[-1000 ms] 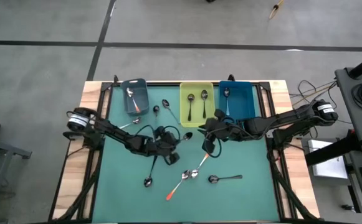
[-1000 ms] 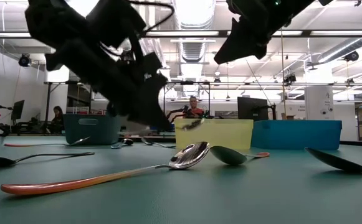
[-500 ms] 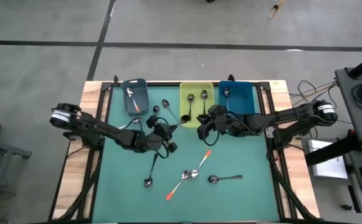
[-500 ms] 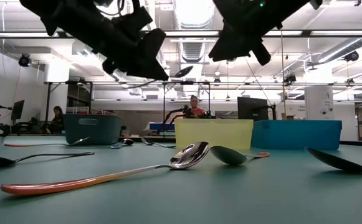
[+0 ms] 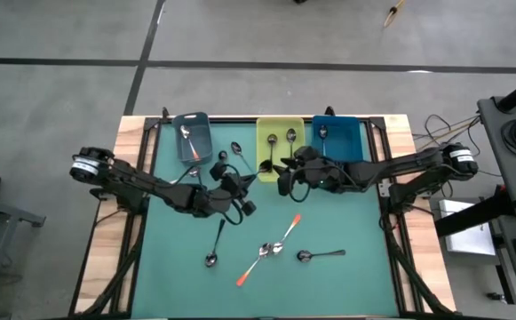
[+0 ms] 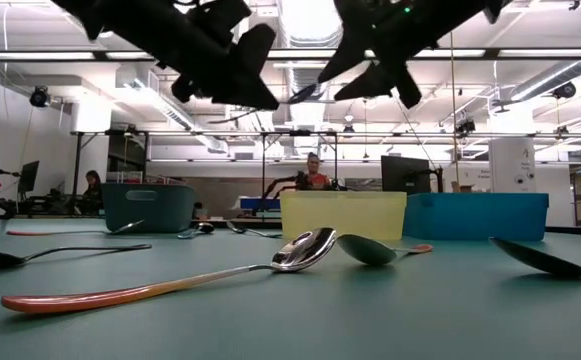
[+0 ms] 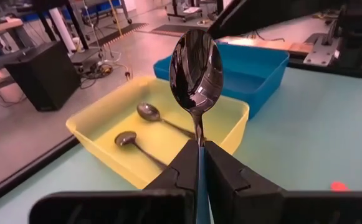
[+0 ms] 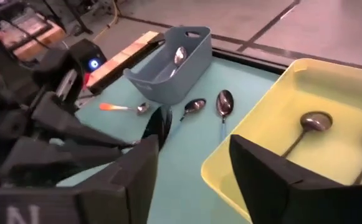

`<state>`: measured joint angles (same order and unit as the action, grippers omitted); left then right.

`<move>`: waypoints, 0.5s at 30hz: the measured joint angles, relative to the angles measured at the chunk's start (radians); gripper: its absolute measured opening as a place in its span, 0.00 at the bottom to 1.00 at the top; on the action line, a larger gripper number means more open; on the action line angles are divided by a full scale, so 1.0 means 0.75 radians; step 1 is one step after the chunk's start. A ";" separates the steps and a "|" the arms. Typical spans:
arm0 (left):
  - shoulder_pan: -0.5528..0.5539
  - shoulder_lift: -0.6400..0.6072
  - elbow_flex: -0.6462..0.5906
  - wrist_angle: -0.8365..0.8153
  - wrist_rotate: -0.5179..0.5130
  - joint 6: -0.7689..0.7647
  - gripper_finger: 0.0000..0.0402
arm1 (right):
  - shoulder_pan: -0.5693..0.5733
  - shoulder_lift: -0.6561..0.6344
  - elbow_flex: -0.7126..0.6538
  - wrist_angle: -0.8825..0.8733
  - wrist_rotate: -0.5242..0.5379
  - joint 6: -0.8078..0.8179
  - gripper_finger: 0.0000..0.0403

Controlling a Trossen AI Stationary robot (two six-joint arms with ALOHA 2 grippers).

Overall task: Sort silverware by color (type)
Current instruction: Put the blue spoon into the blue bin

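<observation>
My left gripper (image 7: 199,149) is shut on a blue-handled spoon (image 7: 196,68) above the table's middle (image 5: 245,181). The spoon's shiny bowl points at the yellow bin (image 7: 168,134), where two dark-handled spoons lie. Just short of that bin, my right gripper (image 8: 193,168) hangs open and faces the held spoon's bowl (image 8: 160,123), touching nothing (image 5: 284,174). Both grippers show high above the table in the low view, left (image 6: 262,95) and right (image 6: 370,82). My left gripper pinches the spoon's thin handle (image 7: 199,134) between its two fingers. The handle runs along the fingers, and the bowl sticks out past their tips. The fingers come nearly level from the table's left side. The spoon is lifted clear, about level, with its bowl toward the yellow bin.
A grey bin (image 5: 192,138) with an orange-handled spoon stands far left, a blue bin (image 5: 337,142) with one spoon far right. Loose spoons lie near the grey bin (image 5: 236,149) and in the table's near half (image 5: 262,258) (image 5: 320,255) (image 5: 213,249).
My left gripper has risen from the table with the spoon, lifting it clear, and has gone toward the yellow bin. My right gripper has moved toward the table's left and far side, rolled, and opened its fingers.
</observation>
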<state>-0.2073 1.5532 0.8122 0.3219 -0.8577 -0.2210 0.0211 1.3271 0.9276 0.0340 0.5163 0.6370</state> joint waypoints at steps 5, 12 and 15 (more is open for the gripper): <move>0.000 0.001 0.029 0.001 -0.023 0.028 0.00 | -0.027 0.062 -0.001 0.138 0.000 -0.044 0.53; 0.001 0.003 0.026 0.000 -0.044 0.026 0.00 | -0.032 0.112 -0.001 0.249 -0.001 -0.102 0.53; 0.002 0.004 0.030 0.001 -0.079 0.039 0.00 | -0.032 0.134 -0.001 0.299 -0.001 -0.131 0.53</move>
<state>-0.2058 1.5562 0.8347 0.3224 -0.9171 -0.1914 -0.0029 1.4273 0.9272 0.2584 0.5155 0.5385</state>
